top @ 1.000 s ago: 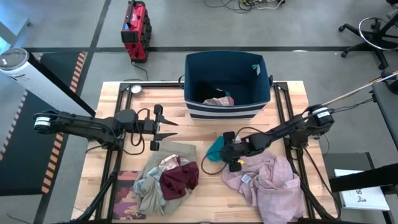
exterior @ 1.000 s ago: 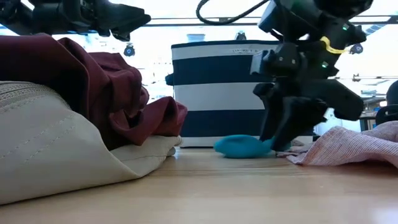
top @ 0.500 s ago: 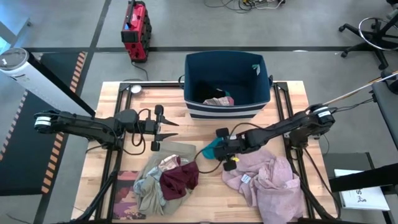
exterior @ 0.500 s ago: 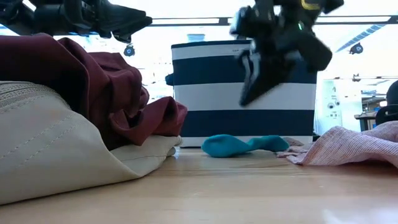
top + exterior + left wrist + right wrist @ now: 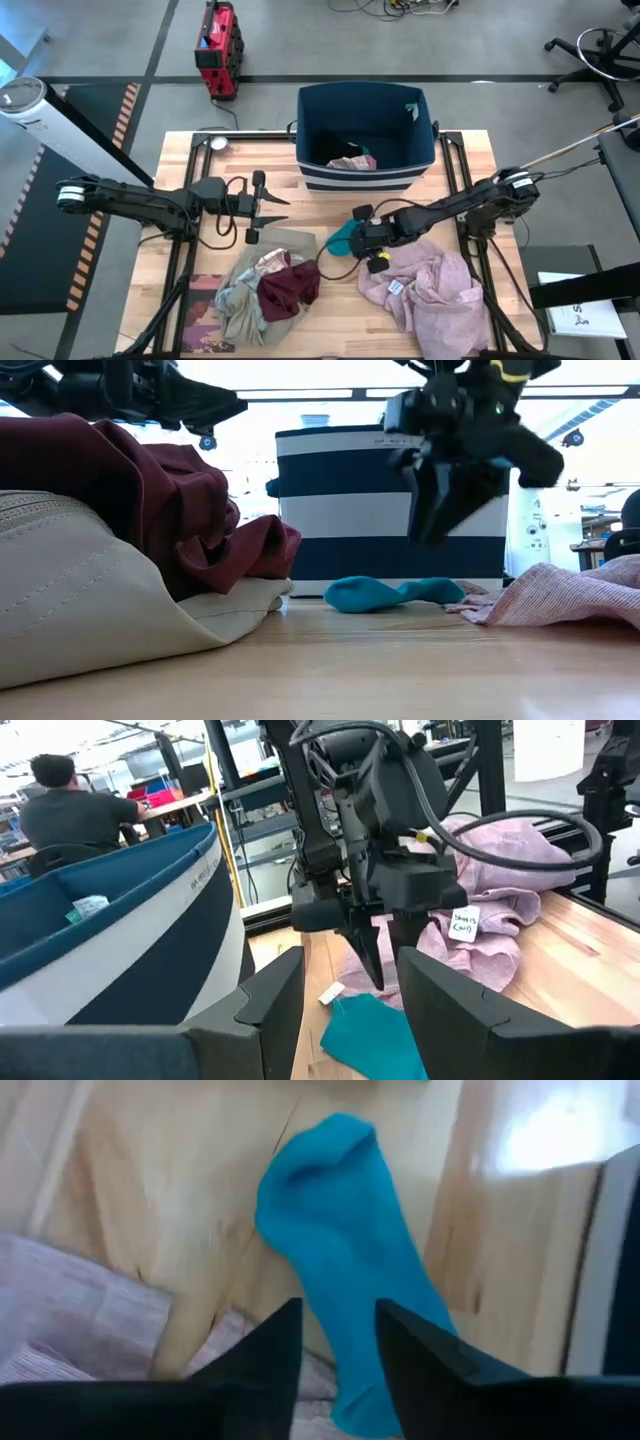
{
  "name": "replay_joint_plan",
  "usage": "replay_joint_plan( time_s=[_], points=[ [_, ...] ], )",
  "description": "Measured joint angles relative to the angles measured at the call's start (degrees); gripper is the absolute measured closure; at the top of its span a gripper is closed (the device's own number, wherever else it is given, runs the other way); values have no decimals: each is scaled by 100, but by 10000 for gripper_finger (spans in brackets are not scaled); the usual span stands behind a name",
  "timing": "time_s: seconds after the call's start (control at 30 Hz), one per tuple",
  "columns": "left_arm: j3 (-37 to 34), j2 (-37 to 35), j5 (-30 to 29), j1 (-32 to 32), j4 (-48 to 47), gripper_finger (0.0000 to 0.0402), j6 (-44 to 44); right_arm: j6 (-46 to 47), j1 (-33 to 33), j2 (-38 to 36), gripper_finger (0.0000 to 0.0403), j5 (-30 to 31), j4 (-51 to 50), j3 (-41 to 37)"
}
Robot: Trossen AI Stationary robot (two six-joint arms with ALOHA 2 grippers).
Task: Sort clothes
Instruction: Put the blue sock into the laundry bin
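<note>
While soft and crumpled, teal garment (image 5: 341,238), smooth wooden table (image 5: 470,165)

You see a worktop (image 5: 190,160) of pale, glossy planked wood. The teal garment (image 5: 385,593) is smooth knit cloth, the lilac-pink garment (image 5: 440,295) a crinkled weave, the khaki-beige garment (image 5: 90,600) stitched twill. Each end effector looks like matt black plastic.

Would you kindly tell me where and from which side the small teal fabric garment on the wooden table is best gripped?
Probably at its raised, bunched end, coming straight down from above. The small teal fabric garment lies limp and low on the wooden table, so a sideways approach has little to catch. It sits between the striped navy bin and the lilac-pink garment. The right hand hangs above it.
</note>
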Motion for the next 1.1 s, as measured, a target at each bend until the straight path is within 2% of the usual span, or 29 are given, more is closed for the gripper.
replay_joint_plan(
  time_s=[0.2,0.3,0.4,0.53,0.7,0.73,0.97,1.1],
  points=[
    [0,124,2,0,86,251,-2,-387,0,362,225,303,112,-76],
    [0,144,2,2,104,251,-3,-615,0,589,214,392,182,-76],
    [0,144,2,2,98,251,-53,-671,-1,791,218,830,287,-76],
    [0,130,2,2,60,251,-69,-706,-88,938,260,907,283,-76],
    [0,122,2,2,60,251,-138,-915,-197,919,377,886,241,-47],
    [0,122,2,2,59,251,-158,-961,-221,878,389,849,200,-12],
    [0,106,4,2,141,251,-295,-926,-264,304,400,452,-280,557],
    [0,105,4,2,141,251,-306,-877,-262,-201,402,450,-569,995]
  ],
)
